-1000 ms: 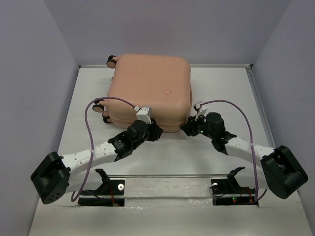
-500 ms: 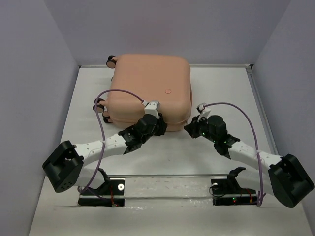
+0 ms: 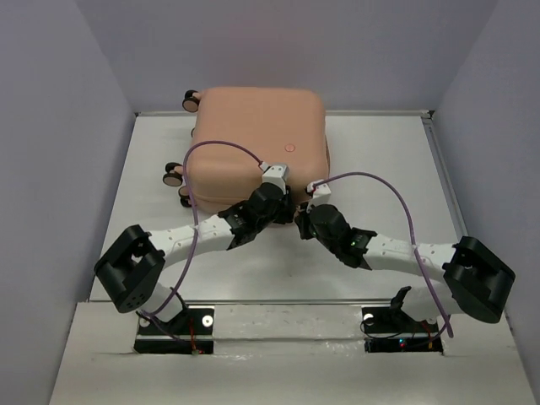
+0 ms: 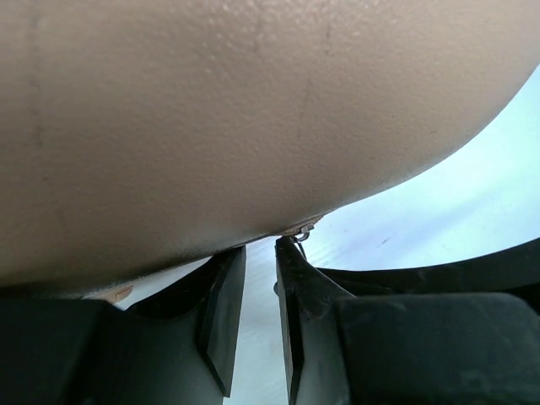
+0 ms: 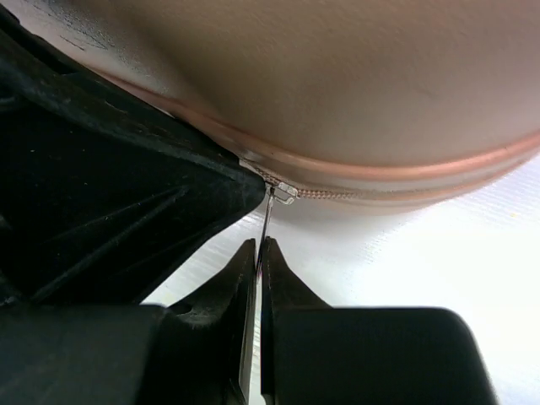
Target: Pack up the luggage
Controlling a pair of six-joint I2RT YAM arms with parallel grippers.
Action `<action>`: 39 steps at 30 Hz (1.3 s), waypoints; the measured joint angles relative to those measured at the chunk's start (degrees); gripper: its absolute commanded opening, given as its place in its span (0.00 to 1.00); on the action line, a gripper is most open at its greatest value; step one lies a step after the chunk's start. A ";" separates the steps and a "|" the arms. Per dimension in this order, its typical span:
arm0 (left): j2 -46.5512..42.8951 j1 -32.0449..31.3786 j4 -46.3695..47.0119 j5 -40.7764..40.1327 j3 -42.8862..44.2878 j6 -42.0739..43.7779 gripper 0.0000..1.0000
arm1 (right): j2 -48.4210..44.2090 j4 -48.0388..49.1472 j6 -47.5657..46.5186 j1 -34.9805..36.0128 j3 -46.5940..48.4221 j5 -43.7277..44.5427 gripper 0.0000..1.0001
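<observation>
Luggage (image 3: pixel 253 143) at 12 o'clock on counter (image 3: pixel 380 169), flat, lid down. Right jaws clamped on zipper pull (image 5: pixel 267 218) at 6 o'clock edge; left jaws slightly apart alongside. Best to draw it along the zip line, bracing luggage.

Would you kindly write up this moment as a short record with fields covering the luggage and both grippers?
luggage: peach-pink hard shell, lid down, lying flat on the table
left gripper: at the near-edge seam, fingers narrowly apart, nothing between them
right gripper: fingers closed on the zipper pull, which hangs from the slider
arm layout: both wrists meet side by side at the near edge of the luggage
loose items to pack: none in view
</observation>
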 measured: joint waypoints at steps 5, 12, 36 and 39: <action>-2.67 1.27 -1.97 2.86 -0.09 -0.15 0.82 | -0.02 0.74 1.79 1.29 -0.26 2.78 0.07; -27.30 17.31 -14.82 9.90 -2.21 -2.14 0.99 | 0.55 3.63 3.04 2.71 -0.94 -0.17 0.07; -15.21 64.83 -5.60 32.65 -3.13 -16.15 0.99 | -0.31 7.13 2.51 0.04 -3.28 -6.75 0.07; -12.57 64.92 -2.51 33.14 -3.13 -18.14 0.99 | -0.31 7.91 2.49 0.02 -3.80 -6.97 0.07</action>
